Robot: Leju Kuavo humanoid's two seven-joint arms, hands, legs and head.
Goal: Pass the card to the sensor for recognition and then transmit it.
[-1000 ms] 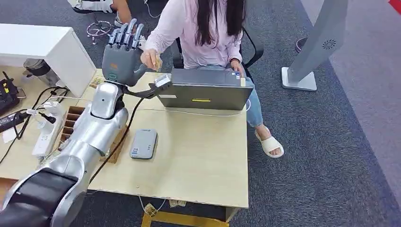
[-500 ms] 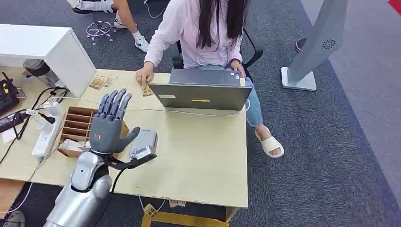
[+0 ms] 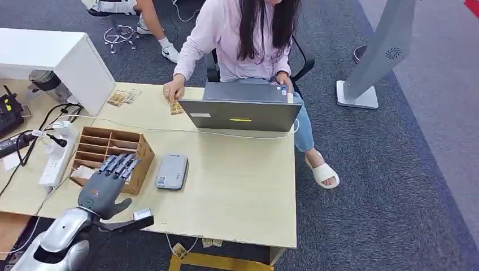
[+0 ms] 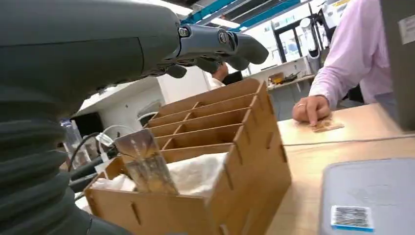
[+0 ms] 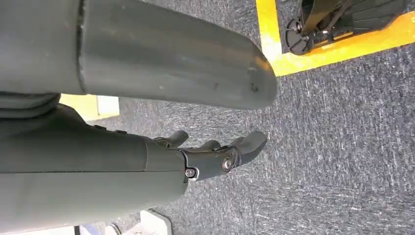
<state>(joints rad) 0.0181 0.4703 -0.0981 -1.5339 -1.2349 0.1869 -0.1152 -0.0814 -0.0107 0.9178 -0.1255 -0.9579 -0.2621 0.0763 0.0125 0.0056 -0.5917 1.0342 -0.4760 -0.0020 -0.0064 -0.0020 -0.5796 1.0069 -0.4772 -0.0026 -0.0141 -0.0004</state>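
My left hand (image 3: 105, 186) hovers over the near end of a wooden divider box (image 3: 141, 148), fingers spread and holding nothing. In the left wrist view my fingers (image 4: 215, 43) reach above the box (image 4: 254, 161), where a brownish card (image 4: 145, 166) stands upright beside white wrapping. The grey sensor pad (image 3: 172, 171) lies flat just right of the box, also in the left wrist view (image 4: 372, 196). Across the table a person's hand (image 3: 171, 90) rests on another card (image 3: 176, 108) beside the laptop. My right hand (image 5: 215, 156) hangs over carpet, fingers loose and holding nothing.
A grey laptop (image 3: 243, 110) stands at the table's far edge with the person seated behind it. More cards (image 3: 121, 97) lie near a white cabinet (image 3: 68, 56). A power strip and cables (image 3: 53, 158) sit left of the box. Bare tabletop (image 3: 237, 186) lies right of the sensor.
My left arm has pulled back from the person's raised hand and dropped to the near side, over the box. The person has set the card down beside the laptop.
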